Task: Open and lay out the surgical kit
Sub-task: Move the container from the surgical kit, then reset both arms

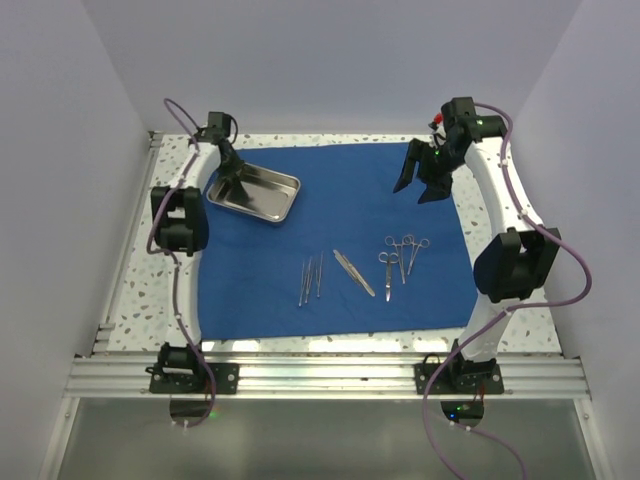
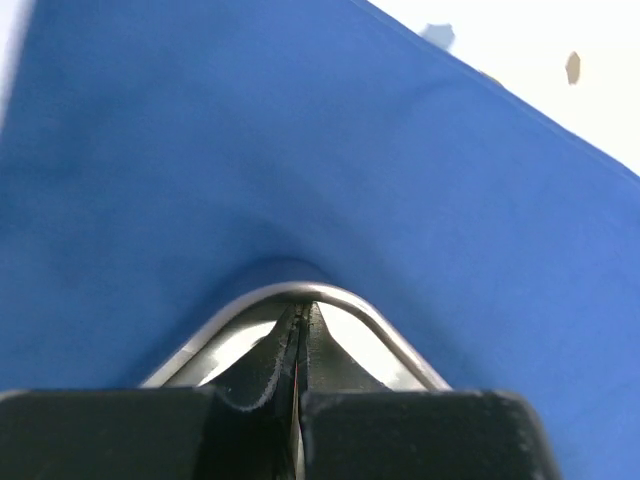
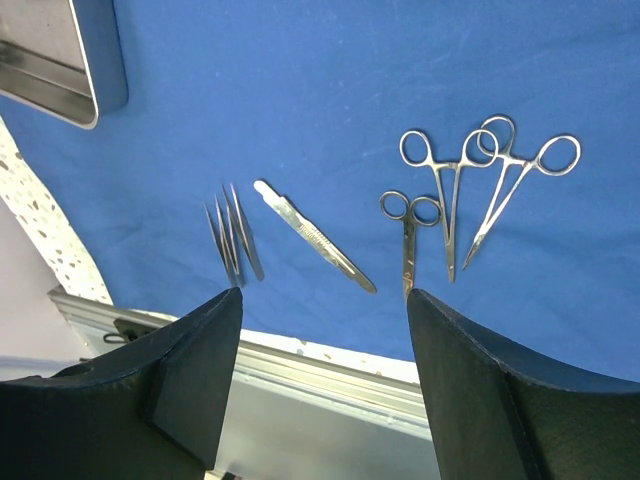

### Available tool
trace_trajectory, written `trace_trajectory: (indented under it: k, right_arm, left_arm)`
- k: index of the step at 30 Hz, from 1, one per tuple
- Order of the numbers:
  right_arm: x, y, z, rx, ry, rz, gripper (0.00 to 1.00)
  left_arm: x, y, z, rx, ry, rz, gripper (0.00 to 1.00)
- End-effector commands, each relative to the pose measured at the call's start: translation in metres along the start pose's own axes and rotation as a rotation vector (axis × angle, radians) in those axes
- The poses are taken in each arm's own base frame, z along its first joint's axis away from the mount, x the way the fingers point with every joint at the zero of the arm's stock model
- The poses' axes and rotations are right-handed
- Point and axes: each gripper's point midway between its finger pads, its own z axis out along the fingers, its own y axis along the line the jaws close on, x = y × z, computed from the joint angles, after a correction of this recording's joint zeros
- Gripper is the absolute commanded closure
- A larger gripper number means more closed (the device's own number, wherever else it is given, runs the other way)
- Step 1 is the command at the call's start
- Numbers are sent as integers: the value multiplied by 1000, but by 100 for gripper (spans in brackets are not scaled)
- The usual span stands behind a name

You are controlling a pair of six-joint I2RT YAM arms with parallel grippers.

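Pale walls [image 1: 330, 60] enclose a speckled (perhaps terrazzo) table [image 1: 140, 300].

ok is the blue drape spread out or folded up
Spread out: the blue drape lies flat as one open sheet, with the steel tray and the instruments resting on top.

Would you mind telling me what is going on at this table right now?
The blue cloth lies spread flat on the table. The left gripper is shut just inside the rim of the steel tray at the cloth's far-left part. The instruments lie in a row nearer the arms. The right gripper hangs open above the cloth, holding nothing.
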Motion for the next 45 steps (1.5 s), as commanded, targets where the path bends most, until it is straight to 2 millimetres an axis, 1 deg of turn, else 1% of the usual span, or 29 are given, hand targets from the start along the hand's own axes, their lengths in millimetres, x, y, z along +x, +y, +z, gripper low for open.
trace_trajectory:
  k: [1, 5, 7, 8, 9, 11, 16, 17, 18, 21, 22, 23, 24, 25, 26, 28, 29, 31, 32, 34, 35, 36, 37, 39, 40, 41, 42, 43, 45]
  right_arm:
    - [1, 5, -18, -23, -42, -30, 29]
    - [0, 6, -20, -28, -46, -32, 29]
    - [0, 6, -19, -29, -44, -30, 29]
    - [0, 6, -20, -28, -46, -30, 29]
    - [0, 6, -20, -30, -47, -32, 29]
    - [1, 7, -20, -29, -46, -33, 29]
    - [2, 5, -21, -26, -50, -33, 29]
    - [2, 6, -22, -26, -51, -36, 29]
    - [2, 4, -22, -20, -54, -36, 29]
    - [3, 3, -22, -16, -55, -39, 29]
    - [4, 3, -23, -16, -57, -39, 29]
    - [3, 4, -24, -19, -61, -39, 28]
    - [1, 5, -24, -27, -67, -41, 28]
    - [1, 8, -26, -37, -72, -38, 28]
    - [0, 9, -27, -41, -76, -41, 28]
    - [-4, 12, -33, -45, -100, -51, 26]
    - [-6, 11, -36, -39, -113, -56, 25]
    - [-10, 10, -43, -22, -147, -67, 23]
    - [-10, 10, -45, -18, -155, -69, 23]
    - [-11, 10, -50, -17, -171, -80, 22]
    - [-11, 8, -51, -9, -176, -79, 21]
    - [-10, 9, -52, -10, -183, -89, 21]
    - [-9, 9, -55, -15, -190, -93, 21]
    - [-10, 9, -60, -16, -208, -103, 21]
    - [-9, 11, -65, -21, -222, -112, 21]
    - [-10, 10, -67, -16, -232, -113, 21]
    - [-11, 12, -69, -20, -241, -117, 20]
    - [-11, 13, -73, -26, -254, -122, 20]
    - [-11, 18, -76, -48, -257, -130, 20]
  left_arm:
    - [-28, 16, -4, -19, -61, -24, 100]
    - [-33, 31, -7, -52, -75, -36, 100]
    - [-37, 43, -9, -107, -90, -50, 100]
    - [-39, 42, -12, -102, -98, -54, 100]
    - [-44, 53, -11, -110, -96, -76, 100]
    - [-51, 61, -13, -128, -106, -86, 100]
    - [-53, 80, -22, -220, -125, -134, 100]
    - [-50, 83, -21, -215, -118, -142, 100]
    - [-50, 79, -20, -188, -112, -133, 98]
    - [-51, 74, -19, -148, -104, -116, 78]
    - [-53, 70, -20, -129, -110, -114, 57]
    - [-54, 65, -23, -103, -111, -108, 47]
    - [-54, 57, -24, -59, -101, -106, 41]
    - [-61, 52, -32, -38, -120, -100, 31]
    - [-64, 47, -37, -25, -130, -99, 26]
    - [-67, 39, -47, -6, -144, -81, 22]
    - [-70, 35, -56, 8, -157, -75, 21]
    - [-69, 28, -67, 31, -159, -54, 21]
    - [-70, 27, -79, 46, -167, -47, 21]
    - [-67, 19, -90, 85, -167, -29, 20]
    - [-63, 19, -100, 97, -161, -27, 20]
    - [-60, 18, -105, 114, -153, -30, 20]
    - [-55, 18, -118, 122, -152, -28, 20]
    - [-50, 17, -131, 141, -155, -22, 20]
    - [-47, 20, -143, 150, -164, -19, 20]
    - [-46, 21, -149, 156, -167, -10, 20]
    - [-35, 10, -156, 182, -158, 17, 21]
    - [-32, 11, -167, 194, -165, 23, 21]
    - [-27, 12, -176, 206, -164, 38, 21]
